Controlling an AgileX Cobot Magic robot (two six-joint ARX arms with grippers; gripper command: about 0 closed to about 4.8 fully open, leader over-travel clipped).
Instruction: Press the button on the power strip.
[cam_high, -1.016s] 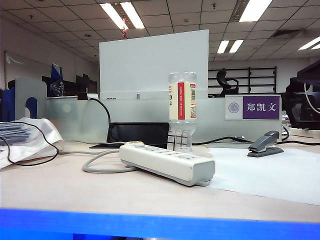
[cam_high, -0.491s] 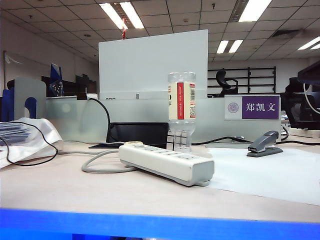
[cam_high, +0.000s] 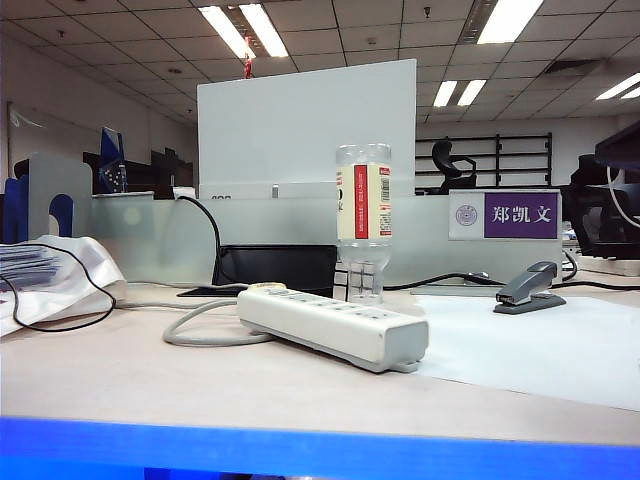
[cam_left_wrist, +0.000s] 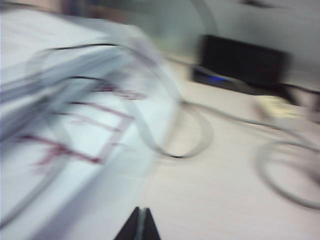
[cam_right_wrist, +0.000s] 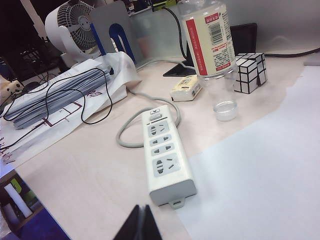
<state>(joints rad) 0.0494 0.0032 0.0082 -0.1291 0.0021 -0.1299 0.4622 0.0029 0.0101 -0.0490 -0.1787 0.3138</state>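
Observation:
The power strip (cam_high: 330, 322) is a long white-grey bar lying mid-table, its thick pale cable (cam_high: 200, 325) looping off to the left. From the right wrist view the power strip (cam_right_wrist: 165, 155) runs away from me, with its button (cam_right_wrist: 156, 116) at the cable end beyond the sockets. My right gripper (cam_right_wrist: 141, 207) is shut and empty, hovering short of the strip's near end. My left gripper (cam_left_wrist: 140, 211) is shut and empty above bare table, in a blurred picture beside the bagged papers (cam_left_wrist: 65, 100). Neither gripper shows in the exterior view.
An upside-down bottle (cam_high: 365, 215) stands just behind the strip, with a clear cap (cam_right_wrist: 225, 110) and a mirror cube (cam_right_wrist: 250, 72) nearby. A grey stapler (cam_high: 528, 290) sits on a white sheet (cam_high: 540, 345) at the right. Bagged papers (cam_high: 50, 275) with a black wire lie at the left.

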